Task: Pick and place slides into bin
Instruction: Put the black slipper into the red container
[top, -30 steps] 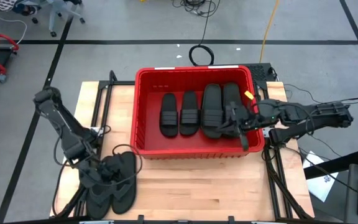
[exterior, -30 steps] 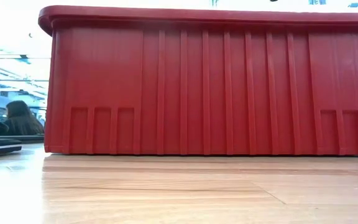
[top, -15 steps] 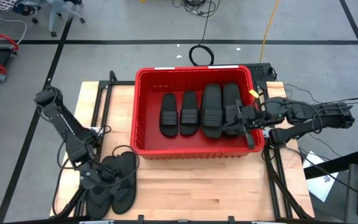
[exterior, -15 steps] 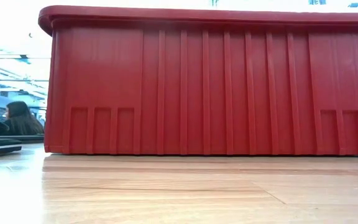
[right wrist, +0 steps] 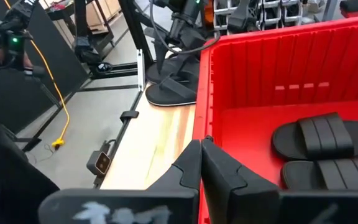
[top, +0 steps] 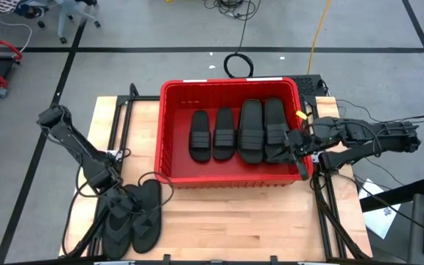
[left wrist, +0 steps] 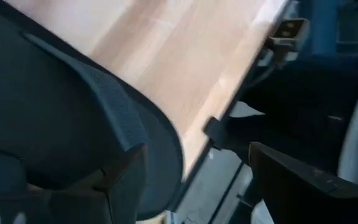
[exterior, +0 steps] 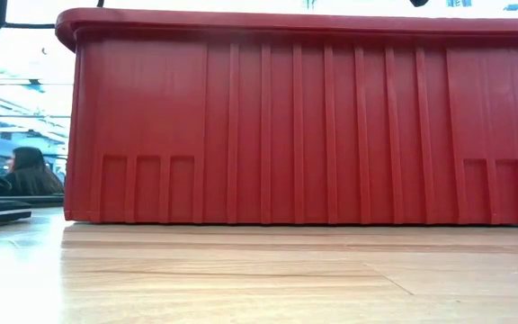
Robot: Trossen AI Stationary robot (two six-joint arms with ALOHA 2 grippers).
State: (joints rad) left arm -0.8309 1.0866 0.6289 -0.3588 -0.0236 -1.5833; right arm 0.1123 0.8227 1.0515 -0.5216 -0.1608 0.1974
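The right gripper (top: pixel 294 147) hangs over the right end of the red bin (top: pixel 169 132), fingers pressed together and empty. Four band slides (top: pixel 238 132) lie abreast inside. The left gripper (top: pixel 121 207) hovers over the thong slides (top: pixel 140 221) at the table's (top: pixel 256 221) near-left corner — finger spread unclear.

Bright even light, blurred left wrist view
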